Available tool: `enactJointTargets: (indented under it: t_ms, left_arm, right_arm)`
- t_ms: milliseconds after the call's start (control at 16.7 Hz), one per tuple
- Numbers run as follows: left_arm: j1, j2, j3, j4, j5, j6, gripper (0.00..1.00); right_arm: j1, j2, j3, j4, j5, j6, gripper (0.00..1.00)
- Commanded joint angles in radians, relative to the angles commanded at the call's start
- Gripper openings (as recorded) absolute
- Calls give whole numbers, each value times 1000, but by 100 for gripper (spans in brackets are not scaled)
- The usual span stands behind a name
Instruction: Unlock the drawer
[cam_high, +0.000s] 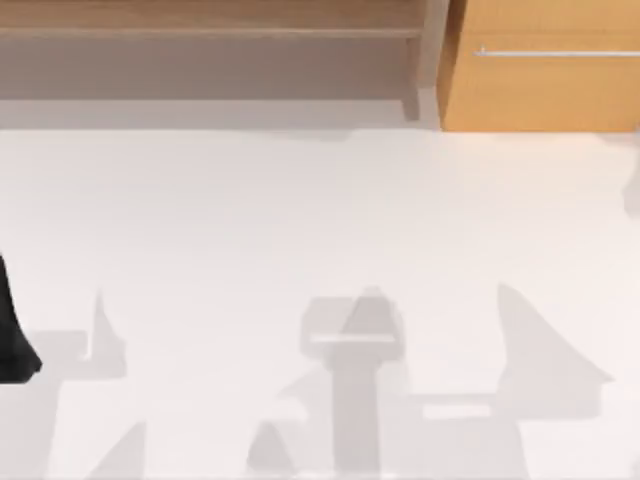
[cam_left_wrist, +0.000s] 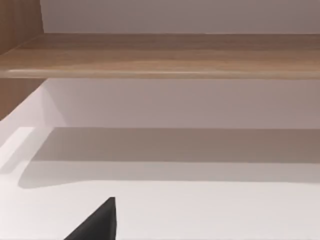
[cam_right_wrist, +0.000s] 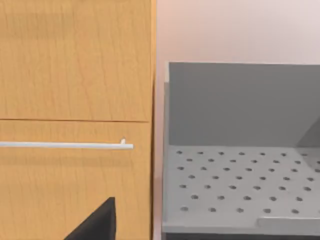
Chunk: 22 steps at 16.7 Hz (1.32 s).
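One drawer (cam_high: 540, 85) at far right, closed — handle (cam_high: 558, 52) running left-right, nearer the right end effector (cam_right_wrist: 95, 222); finger state impossible to tell.

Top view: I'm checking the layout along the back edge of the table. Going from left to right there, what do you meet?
Long brown-grey open shelf unit → its upright end panel → the orange-wood drawer, shut, with its thin silver bar handle.
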Motion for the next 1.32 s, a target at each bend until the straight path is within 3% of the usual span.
enactJointTargets:
  t_ms: [180,360,720,1020,1320]
  left_arm:
    - [0,0,0,0,0,0,100]
    - [0,0,0,0,0,0,100]
    - [0,0,0,0,0,0,100]
    - [0,0,0,0,0,0,100]
    - [0,0,0,0,0,0,100]
  right_arm:
    - [78,73,40,89,63,-95,100]
    - [196,222,90,232,166,-284,100]
    - [434,658,148,530,396,-888,100]
    - [550,1000,179,762,545,-1344,100]
    - [587,1164,221,921,617,-1551,100]
